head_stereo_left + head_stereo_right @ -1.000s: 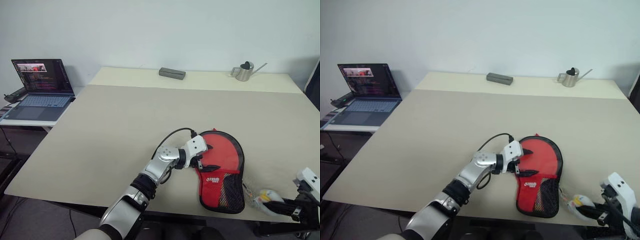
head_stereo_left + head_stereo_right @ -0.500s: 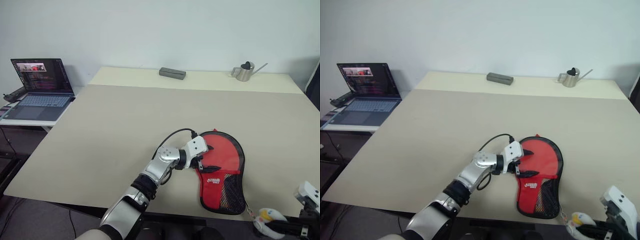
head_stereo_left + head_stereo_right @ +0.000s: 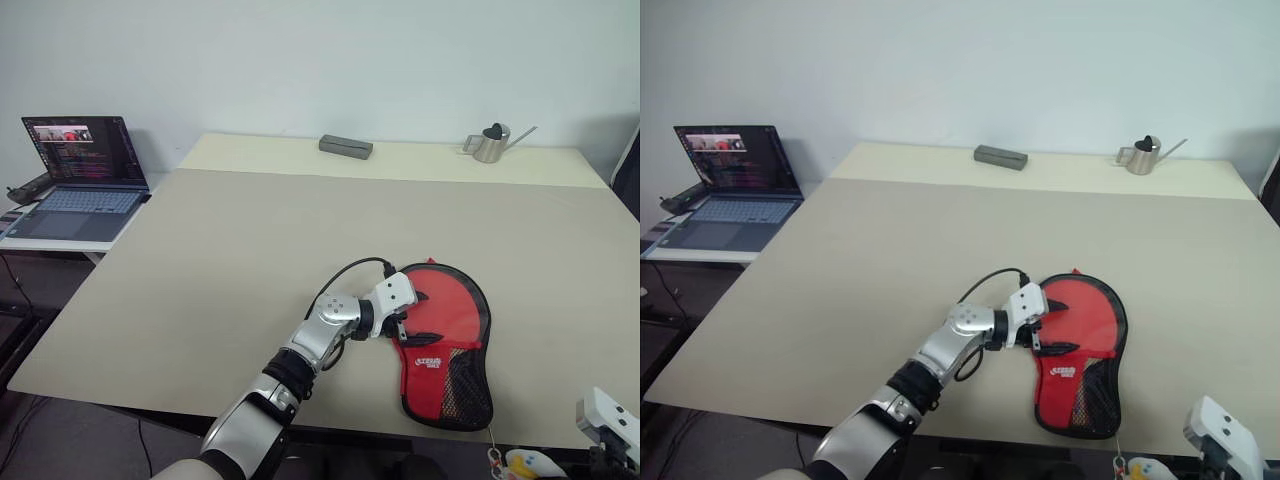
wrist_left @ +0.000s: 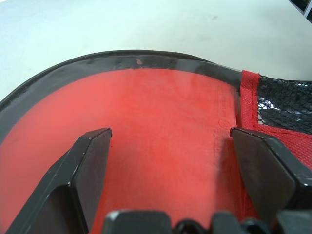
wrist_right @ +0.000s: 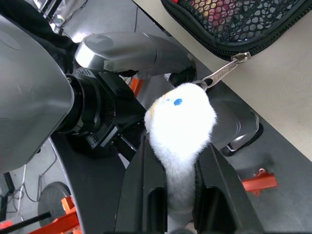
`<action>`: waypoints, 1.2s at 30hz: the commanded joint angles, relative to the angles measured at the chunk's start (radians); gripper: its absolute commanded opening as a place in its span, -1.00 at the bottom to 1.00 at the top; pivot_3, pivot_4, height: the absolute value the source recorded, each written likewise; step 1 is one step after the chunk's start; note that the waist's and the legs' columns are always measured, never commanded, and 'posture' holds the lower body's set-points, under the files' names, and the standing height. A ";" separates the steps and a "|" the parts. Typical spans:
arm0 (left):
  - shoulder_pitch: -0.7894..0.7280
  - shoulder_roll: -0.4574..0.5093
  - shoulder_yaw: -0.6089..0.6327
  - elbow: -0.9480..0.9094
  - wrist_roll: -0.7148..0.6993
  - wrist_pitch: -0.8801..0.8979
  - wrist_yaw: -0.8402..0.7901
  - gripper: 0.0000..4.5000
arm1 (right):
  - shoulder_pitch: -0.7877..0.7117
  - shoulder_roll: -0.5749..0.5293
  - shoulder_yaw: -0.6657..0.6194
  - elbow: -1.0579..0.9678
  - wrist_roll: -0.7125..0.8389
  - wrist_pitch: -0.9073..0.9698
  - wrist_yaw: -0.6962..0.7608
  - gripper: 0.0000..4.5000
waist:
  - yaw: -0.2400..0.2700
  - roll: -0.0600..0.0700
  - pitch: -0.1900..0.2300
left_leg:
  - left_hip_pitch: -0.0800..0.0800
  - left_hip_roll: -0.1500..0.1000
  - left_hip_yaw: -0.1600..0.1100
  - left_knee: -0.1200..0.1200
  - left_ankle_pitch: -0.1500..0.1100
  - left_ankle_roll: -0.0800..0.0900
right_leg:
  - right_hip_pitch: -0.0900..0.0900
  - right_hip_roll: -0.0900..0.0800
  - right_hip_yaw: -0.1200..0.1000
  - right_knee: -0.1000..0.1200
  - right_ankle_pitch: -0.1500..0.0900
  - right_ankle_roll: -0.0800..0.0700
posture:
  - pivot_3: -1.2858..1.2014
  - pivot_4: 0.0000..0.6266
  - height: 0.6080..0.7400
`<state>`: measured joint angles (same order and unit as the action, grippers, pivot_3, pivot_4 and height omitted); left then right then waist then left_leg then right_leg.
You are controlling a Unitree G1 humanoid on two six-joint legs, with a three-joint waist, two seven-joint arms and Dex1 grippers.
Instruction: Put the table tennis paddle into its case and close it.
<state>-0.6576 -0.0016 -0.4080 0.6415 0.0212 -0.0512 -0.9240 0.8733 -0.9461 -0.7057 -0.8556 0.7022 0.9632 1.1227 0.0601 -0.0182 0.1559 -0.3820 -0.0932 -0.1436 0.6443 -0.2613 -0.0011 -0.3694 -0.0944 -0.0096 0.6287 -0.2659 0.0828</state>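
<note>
Case (image 3: 443, 345) of red fabric with black trim and a black mesh pocket lies flat near the front edge of the worktop (image 3: 230, 250); through the mesh something red and yellow shows, too unclear to name, so I cannot tell whether the paddle is inside. Just off that front edge, nearer than the case, the right gripper (image 5: 176, 168) pinches the fluffy white zipper charm (image 5: 179, 124), joined by a metal pull (image 5: 222, 72) to the case's mesh end. The left gripper (image 4: 170, 161) rests on the case's red face with fingers (image 4: 87, 165) spread wide. Beyond the case stand a grey box (image 3: 345, 147) and a small metal watering can (image 3: 490, 143); a laptop (image 3: 75, 180) sits past the worktop's left side.
</note>
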 commanded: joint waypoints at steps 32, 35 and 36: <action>0.015 0.018 -0.016 -0.023 0.017 0.047 -0.018 0.89 | -0.651 -0.149 0.028 0.302 0.284 0.028 -0.097 0.10 | -0.007 -0.003 -0.001 | 0.000 0.000 0.002 0.002 0.000 0.000 | 0.001 0.000 0.002 0.000 0.001 0.000 | 0.03 -0.52 1.00; 0.021 0.042 0.021 -0.167 -0.041 0.106 -0.048 0.89 | -0.811 -0.127 0.173 0.405 0.175 -0.052 -0.160 0.10 | -0.010 -0.001 0.000 | -0.001 0.000 0.003 0.001 0.000 0.000 | -0.002 0.000 0.002 0.001 0.002 -0.002 | 0.03 -0.52 1.00; 0.021 0.055 0.040 -0.233 -0.070 0.137 -0.059 0.89 | -0.864 -0.111 0.231 0.445 0.129 -0.096 -0.171 0.10 | -0.014 0.001 0.000 | -0.002 0.000 0.003 0.001 0.000 0.000 | -0.004 0.000 0.003 0.001 0.004 -0.004 | 0.03 -0.52 1.00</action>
<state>-0.6342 0.0432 -0.3932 0.5067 -0.0078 0.0447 -0.9572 0.0493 -1.0702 -0.5282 -0.4596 0.8936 0.9389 0.9777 0.0459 -0.0177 0.1563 -0.3842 -0.0928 -0.1406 0.6449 -0.2612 -0.0009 -0.3738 -0.0945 -0.0067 0.6299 -0.2622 0.0780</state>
